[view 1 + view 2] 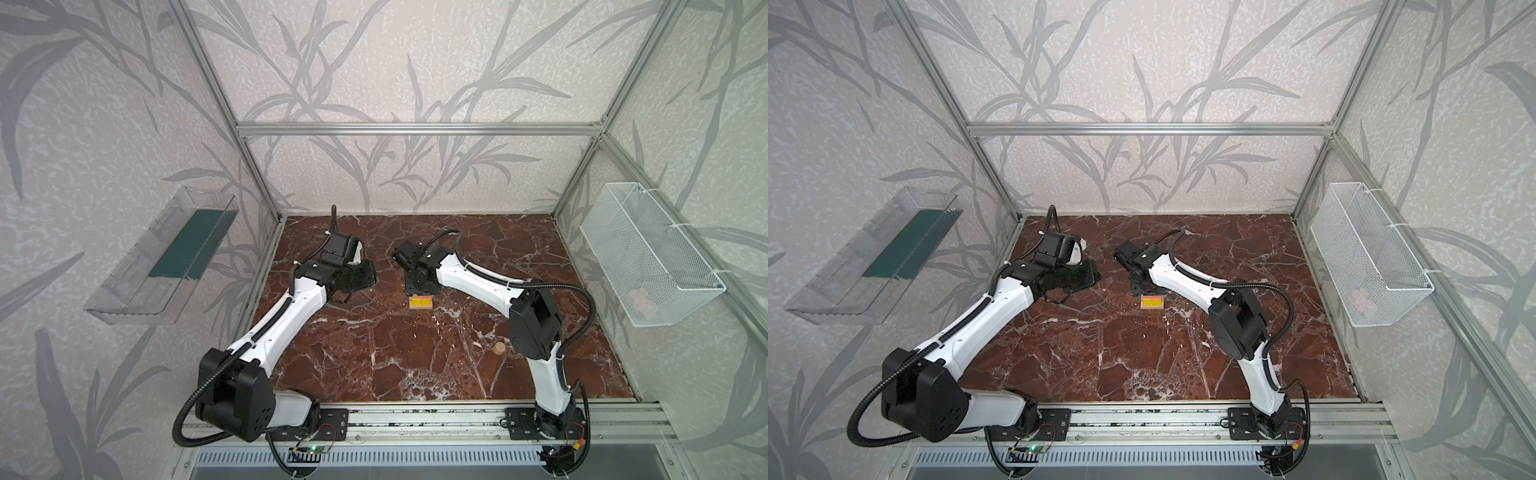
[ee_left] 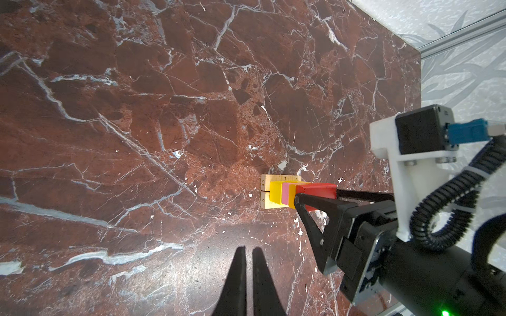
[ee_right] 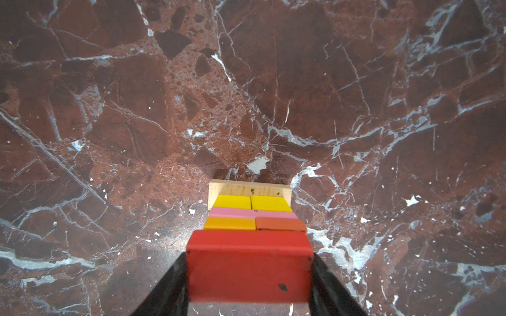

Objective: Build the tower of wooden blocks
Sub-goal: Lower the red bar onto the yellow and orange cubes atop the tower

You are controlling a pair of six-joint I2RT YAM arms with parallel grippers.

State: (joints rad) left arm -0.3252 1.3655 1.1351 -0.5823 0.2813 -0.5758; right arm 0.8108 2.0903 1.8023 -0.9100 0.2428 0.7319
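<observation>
Tan, yellow, pink, orange tower (image 3: 269,203), right jaws gripping red brick (image 3: 249,262) on top, left jaws closed

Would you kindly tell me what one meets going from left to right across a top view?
Clear wall tray → left claw → tower → tan cylinder → white wire basket.

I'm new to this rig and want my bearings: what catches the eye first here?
The bright tower stands mid-way across the dark marble table: tan base, then yellow, pink and orange layers. The fingers of the right gripper clamp the red brick at its top. A tan cylinder sits alone beside the right arm.
</observation>
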